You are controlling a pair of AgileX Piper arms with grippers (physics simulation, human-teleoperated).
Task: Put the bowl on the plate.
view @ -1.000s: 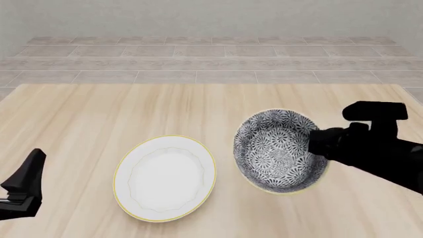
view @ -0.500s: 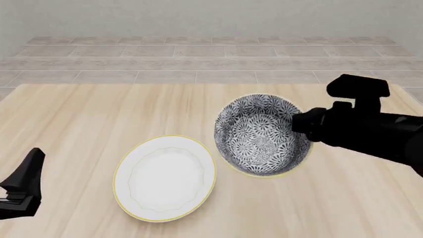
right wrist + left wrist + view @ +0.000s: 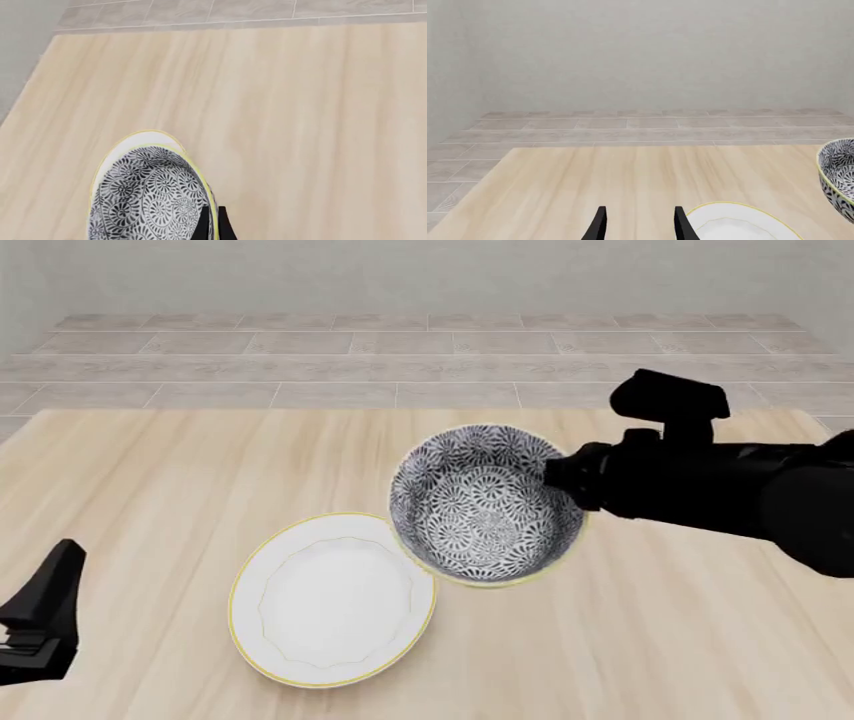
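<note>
The bowl [image 3: 483, 508], grey-black floral inside with a thin yellow rim, hangs tilted above the table. Its left edge overlaps the upper right edge of the plate [image 3: 331, 600] in the front view. My right gripper [image 3: 562, 481] is shut on the bowl's right rim. In the right wrist view both fingers of the right gripper [image 3: 212, 227] pinch the rim of the bowl [image 3: 148, 200]. The plain white plate lies flat on the table. My left gripper [image 3: 54, 585] sits low at the near left, well apart from the plate. In the left wrist view the left gripper [image 3: 640, 225] is open and holds nothing, beside the plate [image 3: 740, 227] and the bowl [image 3: 839, 175].
The light wooden table [image 3: 200, 470] ends at a tiled floor [image 3: 400, 370] and a grey wall beyond. The black right arm [image 3: 721, 485] reaches in over the table's right side.
My right arm has carried the bowl up and to the left, from right of the plate to over the plate's edge. The left gripper has barely moved.
</note>
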